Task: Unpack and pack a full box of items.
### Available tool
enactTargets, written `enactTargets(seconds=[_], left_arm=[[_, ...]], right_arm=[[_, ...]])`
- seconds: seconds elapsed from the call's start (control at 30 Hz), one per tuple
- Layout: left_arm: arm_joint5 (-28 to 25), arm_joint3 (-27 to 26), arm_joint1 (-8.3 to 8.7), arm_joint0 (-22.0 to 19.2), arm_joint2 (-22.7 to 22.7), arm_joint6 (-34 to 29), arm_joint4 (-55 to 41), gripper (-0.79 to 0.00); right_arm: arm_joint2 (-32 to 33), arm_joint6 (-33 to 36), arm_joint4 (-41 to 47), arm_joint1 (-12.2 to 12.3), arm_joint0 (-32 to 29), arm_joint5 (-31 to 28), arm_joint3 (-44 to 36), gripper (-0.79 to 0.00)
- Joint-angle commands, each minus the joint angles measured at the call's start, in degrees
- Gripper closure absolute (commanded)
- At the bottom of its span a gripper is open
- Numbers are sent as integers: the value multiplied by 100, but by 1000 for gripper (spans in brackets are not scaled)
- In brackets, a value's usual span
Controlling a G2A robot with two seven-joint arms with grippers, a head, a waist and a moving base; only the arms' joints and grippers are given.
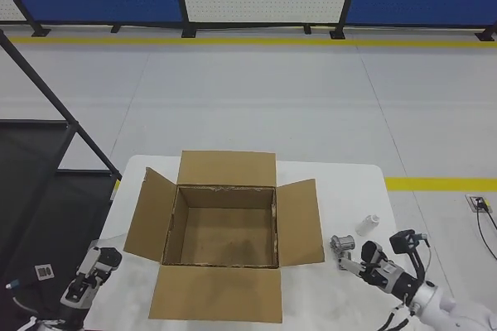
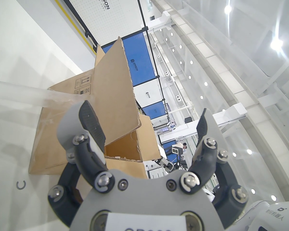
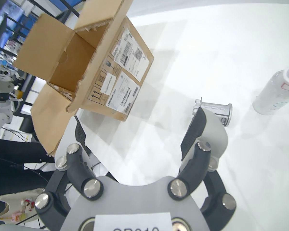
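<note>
Cardboard box (image 1: 224, 236) sits at the middle of the white table (image 1: 348, 190), upright, with all four flaps folded outward and its plain brown floor showing. The walls are corrugated board with ragged edges, and white printed labels are stuck on the side seen from the right wrist view (image 3: 125, 73).

Off the box's right flap lies a small silver cylinder (image 1: 342, 243) (image 3: 213, 111) on its side, ribbed and flanged at one end. Just beyond it is a white plastic bottle (image 1: 367, 223) (image 3: 274, 92), smooth and round.

The right gripper (image 1: 348, 263) (image 3: 139, 126) is near the cylinder, its ridged black pads spread wide and holding nothing. The left gripper (image 1: 95, 263) (image 2: 144, 111) is at the table's left edge, also spread wide and holding nothing. The box's left flap juts out between it and the opening.
</note>
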Motion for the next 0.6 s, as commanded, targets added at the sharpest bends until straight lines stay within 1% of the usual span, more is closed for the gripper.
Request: enactTargets(seconds=[0.0, 0.23, 0.3, 0.43, 0.47, 0.57], left_arm=[[11, -9, 0, 4, 9, -3, 22, -785], [18, -47, -5, 64, 22, 49, 97, -785], [6, -43, -7, 91, 6, 72, 87, -785], [-3, -27, -11, 130, -14, 106, 54, -785], [-2, -22, -11, 138, -13, 103, 53, -785], [-9, -22, -14, 140, 3, 110, 61, -785]], right_arm=[[-11, 85, -26, -1, 16, 4, 5, -785], [-15, 79, -58, -1, 13, 28, 7, -785], [-126, 159, -551, 10, 51, 346, -53, -785], [-566, 388, -1610, 14, 208, 1007, -184, -785], [-770, 465, -2078, 9, 266, 1308, -207, -785], [-1309, 656, -2989, -16, 433, 1908, -168, -785]])
